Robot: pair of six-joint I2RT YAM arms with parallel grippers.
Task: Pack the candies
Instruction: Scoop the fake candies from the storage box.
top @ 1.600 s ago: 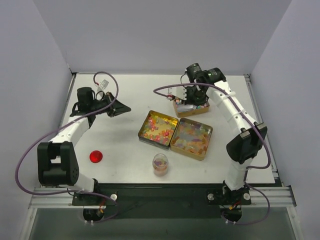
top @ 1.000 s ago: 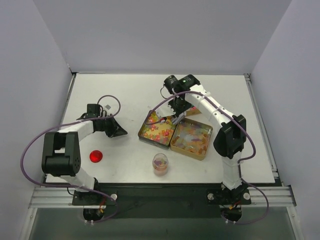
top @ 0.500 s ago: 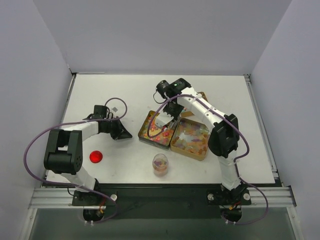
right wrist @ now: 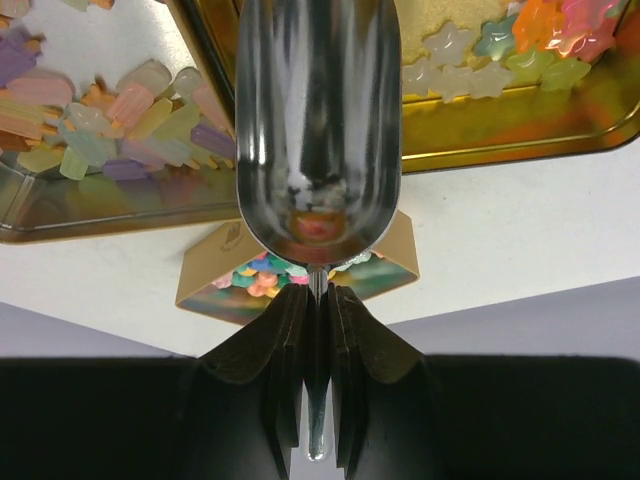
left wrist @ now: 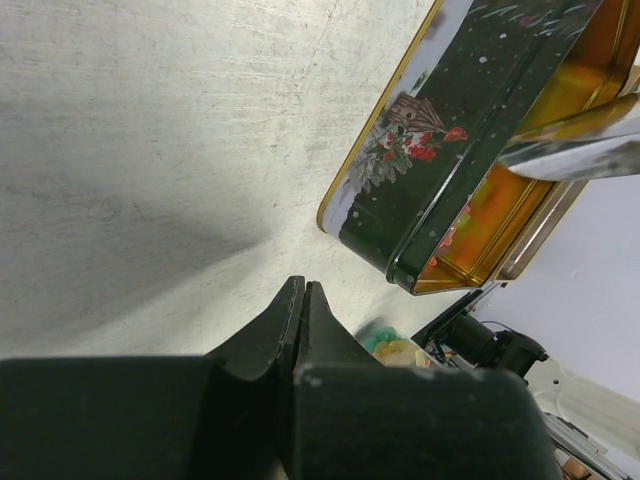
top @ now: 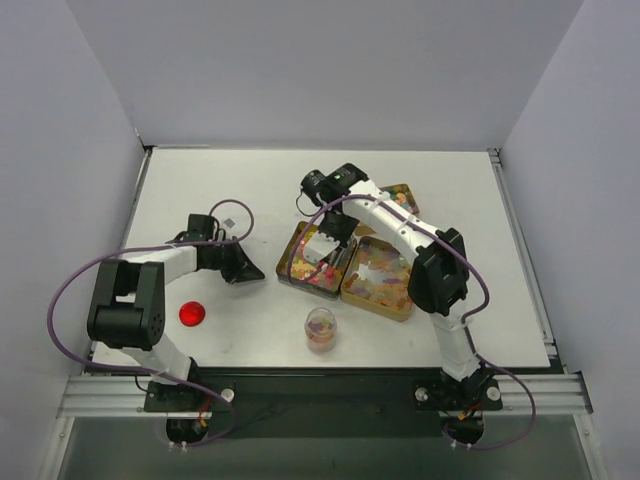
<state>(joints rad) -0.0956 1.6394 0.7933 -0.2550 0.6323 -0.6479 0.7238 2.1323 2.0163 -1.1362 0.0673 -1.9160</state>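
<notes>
hovering over the tins (right wrist: pixel 520 148) near the surface (top: pixel 230 190) centre, the right gripper (right wrist: pixel 318 300) grasps a scoop (right wrist: pixel 318 130) handle, bowl pointing at the candies (right wrist: pixel 110 120) beneath; left gripper (left wrist: pixel 300 300) clenched, empty.

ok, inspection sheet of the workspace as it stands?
Surface: white table, scuffed.
Job's things: candies in two open tins at centre; more in a jar in front and a box behind.
Clutter: red lid left of the jar.
Grippers: right gripper shut on a scoop over the tins; left gripper shut, empty, beside the left tin.
Cables: purple cables loop off both arms.
Surroundings: plain pale walls on three sides; nothing else seen.
</notes>
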